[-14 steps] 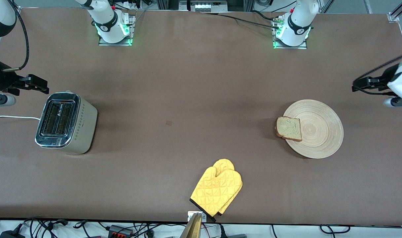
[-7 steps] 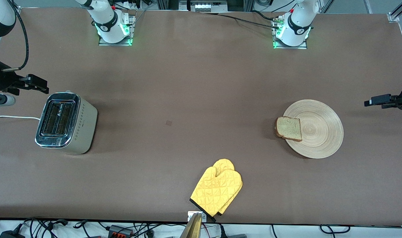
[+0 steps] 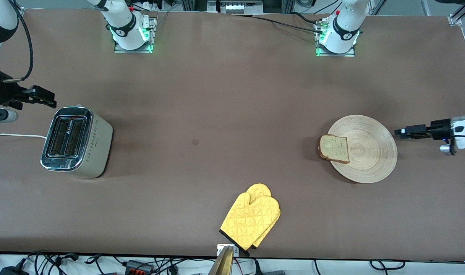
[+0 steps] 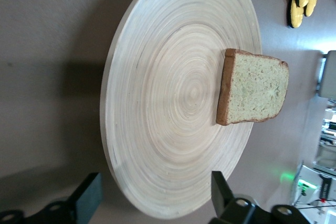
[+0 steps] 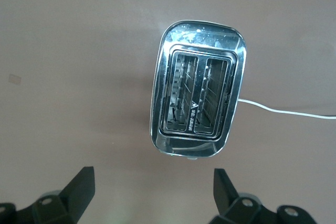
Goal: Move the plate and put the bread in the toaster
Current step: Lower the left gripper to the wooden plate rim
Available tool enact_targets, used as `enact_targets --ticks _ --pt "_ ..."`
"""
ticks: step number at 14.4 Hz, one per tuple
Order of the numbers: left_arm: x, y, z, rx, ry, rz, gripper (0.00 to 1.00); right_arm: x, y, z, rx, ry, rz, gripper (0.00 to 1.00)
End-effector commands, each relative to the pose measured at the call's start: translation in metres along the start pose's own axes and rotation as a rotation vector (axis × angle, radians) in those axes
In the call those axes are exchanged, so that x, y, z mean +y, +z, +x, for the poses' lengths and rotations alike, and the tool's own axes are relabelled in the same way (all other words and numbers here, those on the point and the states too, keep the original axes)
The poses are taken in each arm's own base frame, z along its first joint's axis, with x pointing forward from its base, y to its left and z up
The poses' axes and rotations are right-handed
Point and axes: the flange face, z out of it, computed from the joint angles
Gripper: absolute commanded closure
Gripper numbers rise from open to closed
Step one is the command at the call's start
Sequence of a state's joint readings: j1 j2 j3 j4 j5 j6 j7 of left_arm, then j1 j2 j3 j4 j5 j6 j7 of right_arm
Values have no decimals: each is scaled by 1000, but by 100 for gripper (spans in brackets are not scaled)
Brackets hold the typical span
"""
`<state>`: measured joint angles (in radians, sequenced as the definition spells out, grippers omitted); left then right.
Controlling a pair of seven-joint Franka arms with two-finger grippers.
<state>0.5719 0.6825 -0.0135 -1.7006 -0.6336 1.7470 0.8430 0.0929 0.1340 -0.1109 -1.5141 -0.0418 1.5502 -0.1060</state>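
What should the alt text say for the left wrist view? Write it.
A square slice of speckled bread with a dark crust lies on a large round light wooden plate, overhanging its rim. The left gripper stands open at the plate's edge.

A: Where's the bread?

B: On the plate, at its rim toward the right arm's end, overhanging slightly. The plate sits near the table end by the left arm.

A: And the toaster?

B: Upright near the right arm's end, slots up. A yellow oven mitt lies at the camera-side edge, mid-table.

A: Grippers?

B: The left gripper points at the plate's rim; the right gripper waits beside the toaster.
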Motion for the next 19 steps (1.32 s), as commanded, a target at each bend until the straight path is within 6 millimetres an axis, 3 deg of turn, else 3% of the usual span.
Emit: enact_targets --ticks 1,4,5,7,8,9,15,19 --pt "-15 11 7 34 32 -67 29 1 -4 -3 -5 18 5 0" --pt "-30 30 6 43 41 -108 39 2 -4 -3 -5 19 5 0" --pt "-32 31 5 40 51 -107 52 2 -3 -3 -5 19 5 0" --pt "-34 34 5 41 50 -115 64 3 -3 -3 -5 21 5 0" --pt "-32 34 6 38 51 -114 86 2 -3 -3 -5 21 6 0" --pt "-30 28 11 46 64 -105 99 2 -3 -3 -10 22 10 0" --pt "-33 31 12 43 51 -116 99 3 -3 -4 -10 24 10 0" --pt "-2 49 28 19 -27 -178 99 2 -4 -2 -4 5 9 0"
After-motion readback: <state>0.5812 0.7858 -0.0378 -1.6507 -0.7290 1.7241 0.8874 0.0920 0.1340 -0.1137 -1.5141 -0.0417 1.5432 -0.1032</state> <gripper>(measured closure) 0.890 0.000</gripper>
